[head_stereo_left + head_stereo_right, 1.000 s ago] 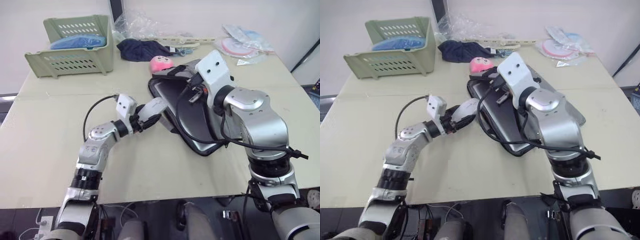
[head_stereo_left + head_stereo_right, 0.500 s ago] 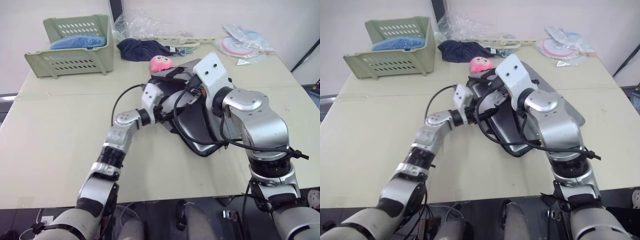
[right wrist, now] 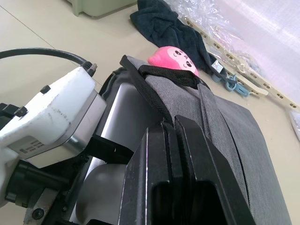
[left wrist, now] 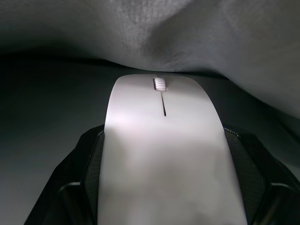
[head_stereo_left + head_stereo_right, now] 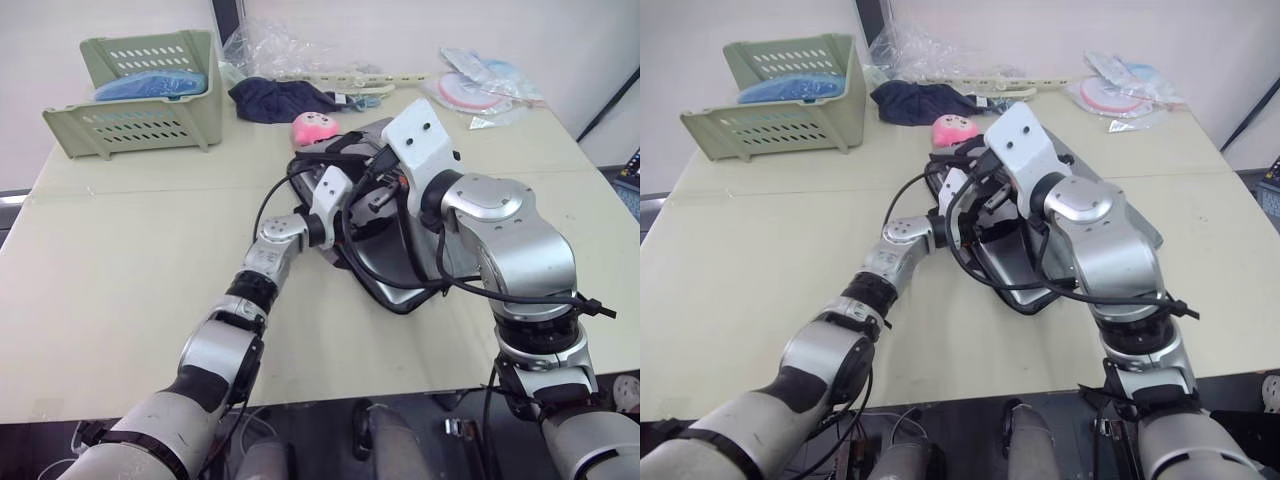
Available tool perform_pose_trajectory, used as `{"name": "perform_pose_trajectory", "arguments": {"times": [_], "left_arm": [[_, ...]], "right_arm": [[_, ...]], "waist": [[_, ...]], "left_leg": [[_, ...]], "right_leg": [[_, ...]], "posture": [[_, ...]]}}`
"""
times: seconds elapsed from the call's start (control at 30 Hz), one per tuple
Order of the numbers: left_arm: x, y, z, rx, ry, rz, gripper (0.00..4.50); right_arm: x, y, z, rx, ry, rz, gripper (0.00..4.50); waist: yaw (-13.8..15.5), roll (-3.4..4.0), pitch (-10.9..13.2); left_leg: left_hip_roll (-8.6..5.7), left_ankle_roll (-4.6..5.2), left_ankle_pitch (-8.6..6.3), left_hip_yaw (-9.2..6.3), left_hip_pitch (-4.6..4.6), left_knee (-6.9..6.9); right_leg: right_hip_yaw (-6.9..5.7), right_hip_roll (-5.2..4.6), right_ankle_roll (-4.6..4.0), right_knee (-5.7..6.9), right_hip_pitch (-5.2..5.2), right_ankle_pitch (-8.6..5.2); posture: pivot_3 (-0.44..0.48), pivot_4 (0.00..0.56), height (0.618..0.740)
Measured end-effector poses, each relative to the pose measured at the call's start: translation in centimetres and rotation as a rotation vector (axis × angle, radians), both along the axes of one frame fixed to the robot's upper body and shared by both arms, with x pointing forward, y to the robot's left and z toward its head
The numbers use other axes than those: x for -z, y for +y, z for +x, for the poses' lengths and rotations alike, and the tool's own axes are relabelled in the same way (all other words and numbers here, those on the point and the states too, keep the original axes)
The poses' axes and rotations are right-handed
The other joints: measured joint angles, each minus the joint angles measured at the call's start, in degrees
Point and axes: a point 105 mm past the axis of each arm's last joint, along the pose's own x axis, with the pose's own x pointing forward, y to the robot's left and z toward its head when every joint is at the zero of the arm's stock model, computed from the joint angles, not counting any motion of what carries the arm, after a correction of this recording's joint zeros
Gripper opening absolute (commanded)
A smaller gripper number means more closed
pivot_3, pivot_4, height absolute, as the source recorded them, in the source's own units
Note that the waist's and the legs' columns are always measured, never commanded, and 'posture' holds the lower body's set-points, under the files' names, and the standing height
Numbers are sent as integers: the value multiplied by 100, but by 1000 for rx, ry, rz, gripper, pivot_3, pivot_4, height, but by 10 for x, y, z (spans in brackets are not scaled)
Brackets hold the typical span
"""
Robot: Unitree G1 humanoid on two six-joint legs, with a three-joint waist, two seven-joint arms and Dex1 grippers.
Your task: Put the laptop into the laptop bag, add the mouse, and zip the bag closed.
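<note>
Mouse (image 4: 164, 154) clamped in left gripper (image 4: 164, 187) inside laptop bag (image 3: 225, 126); right gripper (image 3: 178, 173) pinching flap.

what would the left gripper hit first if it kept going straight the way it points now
Probably the grey fabric of the laptop bag. The left gripper, shut on the mouse, points into the bag's open mouth, and the mouse's front edge looks close to the fabric fold ahead; how much gap remains is unclear.

The laptop bag (image 5: 400, 250) mouth gapes toward the robot's left, its grey flap (image 4: 197, 37) sagging just above the mouse (image 4: 164, 154). A pink plush toy (image 5: 313, 126) crowds the bag's far corner. Open bench (image 5: 120, 250) lies left of the bag.
</note>
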Motion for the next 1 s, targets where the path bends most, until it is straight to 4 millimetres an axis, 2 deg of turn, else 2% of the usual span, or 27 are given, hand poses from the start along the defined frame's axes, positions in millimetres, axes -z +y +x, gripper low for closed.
{"name": "perform_pose_trajectory", "arguments": {"times": [0.17,0.33,1.0], "left_arm": [[11,5,3,-32,21,24,2842],[10,5,6,-50,13,35,2842],[11,-13,9,-64,5,92,2842]], "right_arm": [[-8,2,0,-6,-23,0,24],[-11,3,0,-12,-25,0,24],[-14,3,-1,-17,-32,-3,24]], "waist": [[2,0,0],[2,0,0],[5,0,0]], "left_leg": [[0,0,0,-1,0,0],[-1,0,0,-1,1,1],[-2,1,0,0,-1,1]], "right_leg": [[-1,0,0,0,-1,0],[-1,0,0,0,-1,0],[0,-1,0,0,-1,0]], "posture": [[0,150,740],[0,150,740],[0,150,740]]}}
